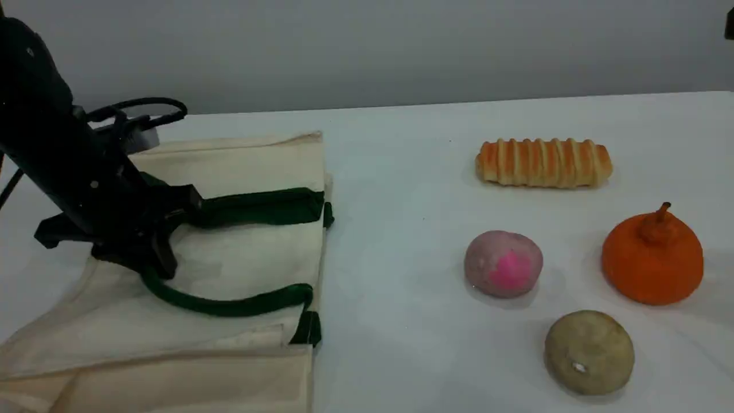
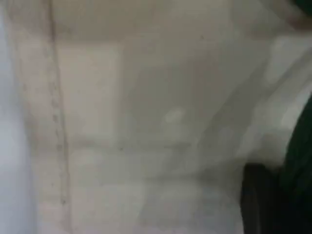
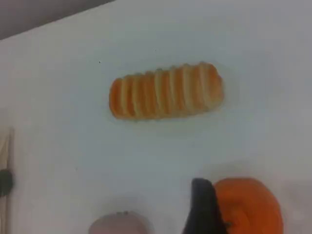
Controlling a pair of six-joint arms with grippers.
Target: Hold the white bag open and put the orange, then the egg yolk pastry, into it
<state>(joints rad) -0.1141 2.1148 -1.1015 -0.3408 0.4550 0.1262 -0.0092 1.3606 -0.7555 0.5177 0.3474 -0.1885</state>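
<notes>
The white bag (image 1: 229,166) lies flat at the left of the table, mouth toward the middle. My left gripper (image 1: 165,238) is shut on its upper dark green strap handle (image 1: 258,207). The left wrist view is filled with blurred canvas (image 2: 146,122), and one dark fingertip (image 2: 258,200) shows beside a bit of green strap (image 2: 300,161). The orange (image 1: 652,258) sits at the right, and the tan egg yolk pastry (image 1: 589,351) lies in front of it. In the right wrist view one fingertip (image 3: 202,207) hovers just left of the orange (image 3: 251,207), holding nothing. The right gripper is open.
A striped long bread roll (image 1: 543,162) (image 3: 165,91) lies at the back right. A greyish-pink ball (image 1: 503,263) (image 3: 119,225) with a bright pink patch sits left of the orange. Bare white tabletop (image 1: 395,241) separates the bag from the food.
</notes>
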